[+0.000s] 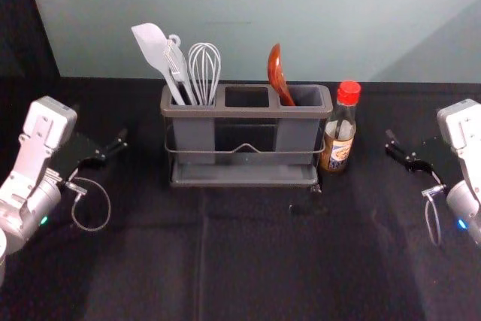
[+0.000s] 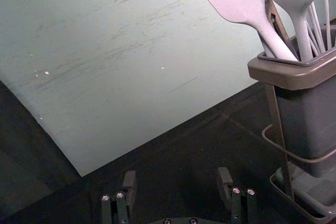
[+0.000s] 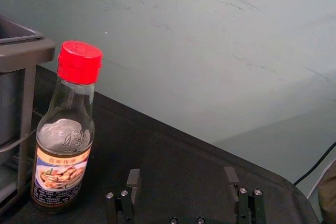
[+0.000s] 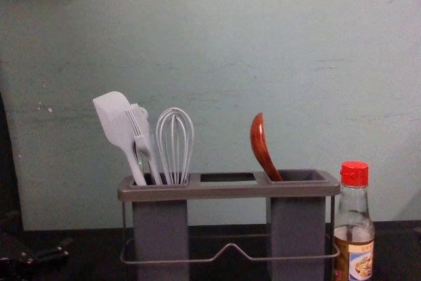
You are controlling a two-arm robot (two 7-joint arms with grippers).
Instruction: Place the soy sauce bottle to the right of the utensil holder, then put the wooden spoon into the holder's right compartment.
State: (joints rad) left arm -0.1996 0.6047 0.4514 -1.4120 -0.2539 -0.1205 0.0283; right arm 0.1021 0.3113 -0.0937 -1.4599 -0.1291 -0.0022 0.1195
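Observation:
My left gripper (image 1: 107, 152) is left of the grey utensil holder (image 1: 244, 182); in the left wrist view that gripper (image 2: 177, 178) is open and empty. On the right side stands my right gripper (image 1: 402, 151), and the right wrist view has this gripper (image 3: 182, 176) open, nothing between its fingers. The soy sauce bottle (image 1: 341, 129), red-capped, stands upright close beside the holder's right end; its label faces out in the right wrist view, where the bottle (image 3: 65, 140) is clear of the fingers. The reddish-brown wooden spoon (image 4: 261, 146) leans in the holder's right compartment, handle hidden inside.
A white spatula (image 4: 113, 120), a brush and a whisk (image 4: 175, 143) stand in the holder's left compartment. Behind the black-covered table (image 1: 248, 261) rises a pale wall (image 1: 301, 5). A dark cable (image 3: 316, 163) hangs at the far right.

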